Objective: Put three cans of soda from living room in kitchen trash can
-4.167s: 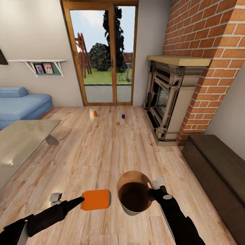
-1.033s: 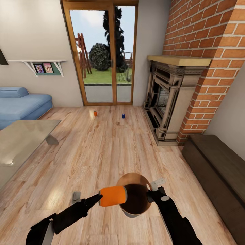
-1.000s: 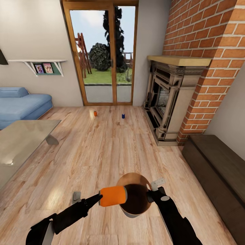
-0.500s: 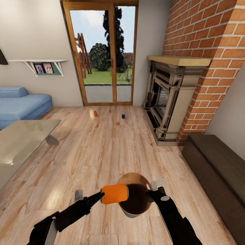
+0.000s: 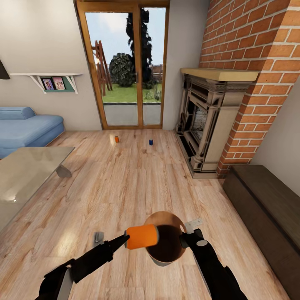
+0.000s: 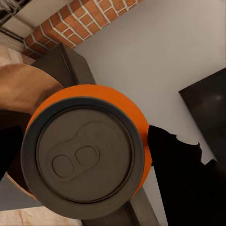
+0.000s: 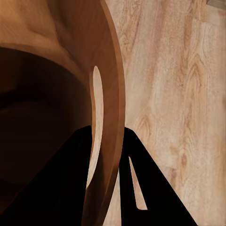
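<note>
Can carried rightward until its end overhangs the bin's near-left rim.

Left claw (image 5: 125,240) grips an orange can (image 5: 142,236) lying sideways, now partly above the brown mouth of the bin (image 5: 166,262) instead of left of it; the wrist view shows its dark grey top (image 6: 84,156) with a finger (image 6: 181,176) pressed against its side. Right claw (image 5: 183,236) pinches the bin's right rim (image 7: 110,117), holding it off the floor (image 5: 125,183). Release looks close, though more overlap would be safer. Far off, by the glass doors (image 5: 125,66), another orange can (image 5: 117,139) and the blue can (image 5: 151,142) stand waiting.
</note>
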Robot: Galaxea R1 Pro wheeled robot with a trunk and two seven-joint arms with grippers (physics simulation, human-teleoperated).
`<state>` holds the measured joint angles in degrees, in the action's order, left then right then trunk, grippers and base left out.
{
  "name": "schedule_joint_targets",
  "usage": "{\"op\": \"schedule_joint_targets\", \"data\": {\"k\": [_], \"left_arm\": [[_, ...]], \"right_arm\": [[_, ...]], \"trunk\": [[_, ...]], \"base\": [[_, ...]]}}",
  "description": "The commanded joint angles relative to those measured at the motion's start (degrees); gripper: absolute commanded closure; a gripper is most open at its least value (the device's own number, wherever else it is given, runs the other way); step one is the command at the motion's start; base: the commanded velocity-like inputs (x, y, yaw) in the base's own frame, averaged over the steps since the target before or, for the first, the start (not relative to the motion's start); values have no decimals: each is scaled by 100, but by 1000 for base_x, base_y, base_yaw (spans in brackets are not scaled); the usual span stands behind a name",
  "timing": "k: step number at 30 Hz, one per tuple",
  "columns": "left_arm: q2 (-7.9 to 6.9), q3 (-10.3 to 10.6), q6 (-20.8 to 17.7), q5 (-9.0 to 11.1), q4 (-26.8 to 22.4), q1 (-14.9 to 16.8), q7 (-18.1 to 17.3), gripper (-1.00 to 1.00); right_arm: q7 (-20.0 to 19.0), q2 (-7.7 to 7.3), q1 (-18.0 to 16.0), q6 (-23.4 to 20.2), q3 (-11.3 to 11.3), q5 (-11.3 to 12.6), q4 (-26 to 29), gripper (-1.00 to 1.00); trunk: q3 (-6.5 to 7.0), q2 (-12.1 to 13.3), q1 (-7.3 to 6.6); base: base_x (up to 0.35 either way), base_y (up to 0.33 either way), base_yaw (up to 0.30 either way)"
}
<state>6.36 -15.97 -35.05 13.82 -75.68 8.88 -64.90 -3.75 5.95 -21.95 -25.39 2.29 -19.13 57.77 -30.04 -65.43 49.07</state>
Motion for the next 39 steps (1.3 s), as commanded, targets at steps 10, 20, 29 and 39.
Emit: {"op": "schedule_joint_targets", "data": {"k": [10,20,29,39], "left_arm": [[31,206,74,-3,-8,0,81,100],[36,209,85,-2,-1,0,89,100],[40,209,86,-2,1,0,91,100],[56,210,93,-2,9,0,91,-100]], "right_arm": [[45,76,-4,7,0,-211,-108,100],[64,223,-2,136,-2,-404,-330,100],[67,283,-4,216,-9,-512,-370,100],[67,289,-4,219,-9,-521,-372,100]], "trunk": [[1,0,0],[1,0,0],[1,0,0],[1,0,0]], "base": [[0,0,0],[0,0,0],[0,0,0],[0,0,0]]}}
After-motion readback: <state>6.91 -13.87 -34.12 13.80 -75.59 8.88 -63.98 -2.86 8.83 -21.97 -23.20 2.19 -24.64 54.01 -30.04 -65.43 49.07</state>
